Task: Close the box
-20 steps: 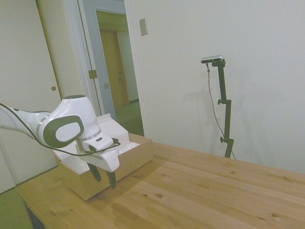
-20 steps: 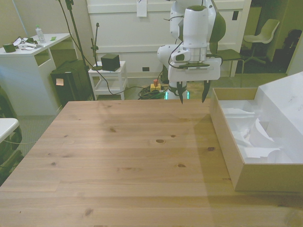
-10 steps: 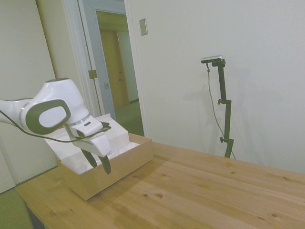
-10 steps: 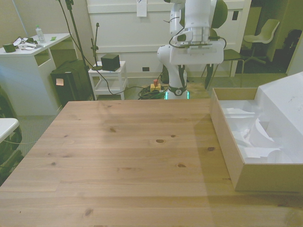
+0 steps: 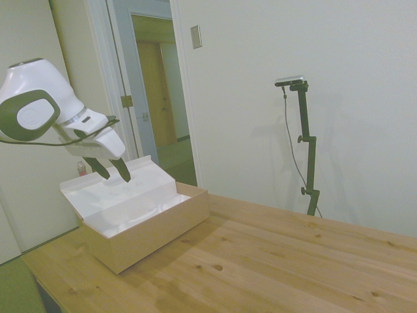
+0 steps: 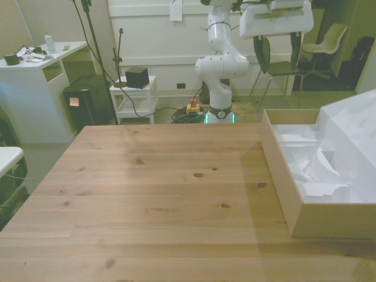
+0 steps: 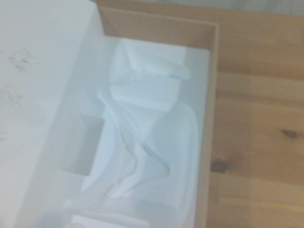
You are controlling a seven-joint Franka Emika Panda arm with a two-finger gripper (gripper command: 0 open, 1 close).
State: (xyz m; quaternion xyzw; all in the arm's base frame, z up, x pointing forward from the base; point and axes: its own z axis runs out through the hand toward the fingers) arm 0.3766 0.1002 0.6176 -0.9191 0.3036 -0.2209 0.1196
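One box with one raised lid, one hand, one wooden desk, two chairs beyond.

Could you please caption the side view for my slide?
Open gripper poised above the raised lid of the open box.

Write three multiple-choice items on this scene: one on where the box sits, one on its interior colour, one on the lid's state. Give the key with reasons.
1. In the front view, the box lies at
A. the table's left side
B. the table's right side
C. the floor

2. The box's interior is
A. white
B. black
C. red

3. The lid is
A. shut flat
B. torn off
C. open, standing up

Key:
1 B, the tan wall runs along the right part of the table.
2 A, the wrist view shows a white moulded lining.
3 C, in the side view the lid rises behind the box, with the gripper above it.
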